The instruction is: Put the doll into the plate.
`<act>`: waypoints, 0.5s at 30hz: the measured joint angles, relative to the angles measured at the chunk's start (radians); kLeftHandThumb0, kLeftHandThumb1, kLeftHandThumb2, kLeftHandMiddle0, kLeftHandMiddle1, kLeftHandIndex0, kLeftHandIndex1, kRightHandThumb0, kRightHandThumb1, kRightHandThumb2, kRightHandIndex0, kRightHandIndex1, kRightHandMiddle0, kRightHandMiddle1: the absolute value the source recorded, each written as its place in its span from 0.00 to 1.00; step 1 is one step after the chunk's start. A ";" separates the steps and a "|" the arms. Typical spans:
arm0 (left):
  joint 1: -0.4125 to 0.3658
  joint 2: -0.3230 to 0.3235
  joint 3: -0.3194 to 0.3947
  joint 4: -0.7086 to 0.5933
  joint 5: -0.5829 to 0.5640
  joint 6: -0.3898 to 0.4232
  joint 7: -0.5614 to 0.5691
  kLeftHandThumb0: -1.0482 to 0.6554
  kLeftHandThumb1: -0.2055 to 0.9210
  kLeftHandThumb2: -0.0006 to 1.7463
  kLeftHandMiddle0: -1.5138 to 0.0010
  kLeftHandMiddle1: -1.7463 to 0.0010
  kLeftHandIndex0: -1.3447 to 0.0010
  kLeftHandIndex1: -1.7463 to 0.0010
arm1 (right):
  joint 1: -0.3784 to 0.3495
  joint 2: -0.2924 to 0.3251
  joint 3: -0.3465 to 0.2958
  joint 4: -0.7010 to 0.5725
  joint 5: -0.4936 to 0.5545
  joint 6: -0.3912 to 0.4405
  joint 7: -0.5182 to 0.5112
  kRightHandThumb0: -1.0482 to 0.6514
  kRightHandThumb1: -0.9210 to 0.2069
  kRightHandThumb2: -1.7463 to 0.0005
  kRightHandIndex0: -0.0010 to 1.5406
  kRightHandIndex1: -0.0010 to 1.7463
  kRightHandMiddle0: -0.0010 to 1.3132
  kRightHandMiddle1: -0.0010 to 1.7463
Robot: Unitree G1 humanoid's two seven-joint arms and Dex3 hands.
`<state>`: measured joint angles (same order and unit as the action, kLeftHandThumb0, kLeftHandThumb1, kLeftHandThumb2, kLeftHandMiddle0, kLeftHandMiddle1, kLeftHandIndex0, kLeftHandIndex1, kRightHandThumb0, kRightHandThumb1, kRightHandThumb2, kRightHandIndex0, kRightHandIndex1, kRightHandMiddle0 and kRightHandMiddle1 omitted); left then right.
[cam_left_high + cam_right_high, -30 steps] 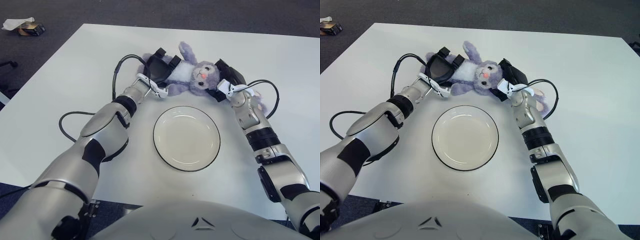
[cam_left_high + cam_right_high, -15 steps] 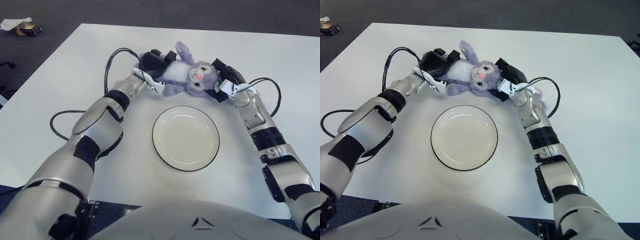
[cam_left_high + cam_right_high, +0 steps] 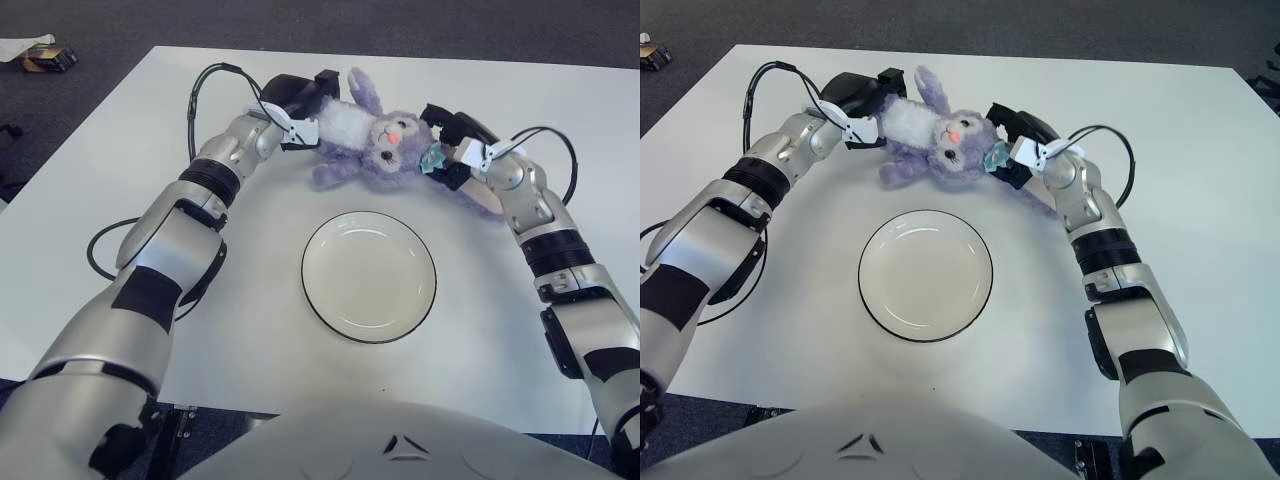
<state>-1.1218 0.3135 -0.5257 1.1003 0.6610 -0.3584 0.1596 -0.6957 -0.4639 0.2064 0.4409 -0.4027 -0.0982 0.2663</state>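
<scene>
A purple and white plush rabbit doll [image 3: 368,142] is held between my two hands above the white table, beyond the plate. My left hand [image 3: 298,100] grips its white body from the left. My right hand [image 3: 450,150] grips its head from the right; a purple ear hangs below that hand. The round white plate [image 3: 369,276] with a dark rim lies flat and empty on the table, nearer to me than the doll. The same scene shows in the right eye view, with the doll [image 3: 938,140] and the plate [image 3: 925,275].
The white table [image 3: 120,220] ends at dark carpet on the left and far side. Black cables [image 3: 205,85] loop from both forearms over the table. A small object [image 3: 45,58] lies on the floor at the far left.
Both hands have carried the doll up and away from me, off the table surface. The doll's head still points to the right. The plate has not moved.
</scene>
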 measured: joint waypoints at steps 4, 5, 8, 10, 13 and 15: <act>-0.006 0.001 0.047 0.001 -0.048 0.004 -0.057 0.62 0.19 0.93 0.42 0.07 0.54 0.00 | -0.025 -0.002 -0.013 -0.030 0.001 0.024 0.022 0.62 0.77 0.08 0.52 0.99 0.45 1.00; -0.006 0.003 0.060 -0.005 -0.066 0.006 -0.085 0.62 0.18 0.94 0.42 0.07 0.53 0.00 | -0.031 -0.004 -0.015 -0.032 0.002 0.026 0.029 0.62 0.77 0.07 0.52 0.99 0.45 1.00; 0.005 0.017 0.115 -0.085 -0.143 0.041 -0.223 0.62 0.17 0.95 0.41 0.07 0.52 0.00 | -0.041 -0.013 -0.018 -0.033 0.010 0.018 0.044 0.62 0.79 0.06 0.53 0.98 0.46 1.00; 0.018 0.028 0.153 -0.155 -0.194 0.076 -0.304 0.62 0.16 0.95 0.40 0.08 0.52 0.00 | -0.044 -0.021 -0.021 -0.033 0.015 0.006 0.050 0.62 0.80 0.05 0.54 0.98 0.47 1.00; 0.023 0.040 0.194 -0.217 -0.241 0.108 -0.369 0.62 0.16 0.95 0.40 0.09 0.51 0.00 | -0.051 -0.033 -0.023 -0.033 0.018 -0.013 0.051 0.62 0.82 0.04 0.55 0.98 0.48 1.00; 0.026 0.044 0.213 -0.243 -0.262 0.123 -0.392 0.62 0.16 0.95 0.39 0.09 0.51 0.00 | -0.059 -0.040 -0.024 -0.033 0.019 -0.024 0.053 0.62 0.83 0.04 0.55 0.98 0.49 1.00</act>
<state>-1.0954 0.3576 -0.3128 0.8577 0.3989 -0.2357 -0.2325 -0.7551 -0.5043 0.1823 0.4079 -0.3837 -0.1218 0.3195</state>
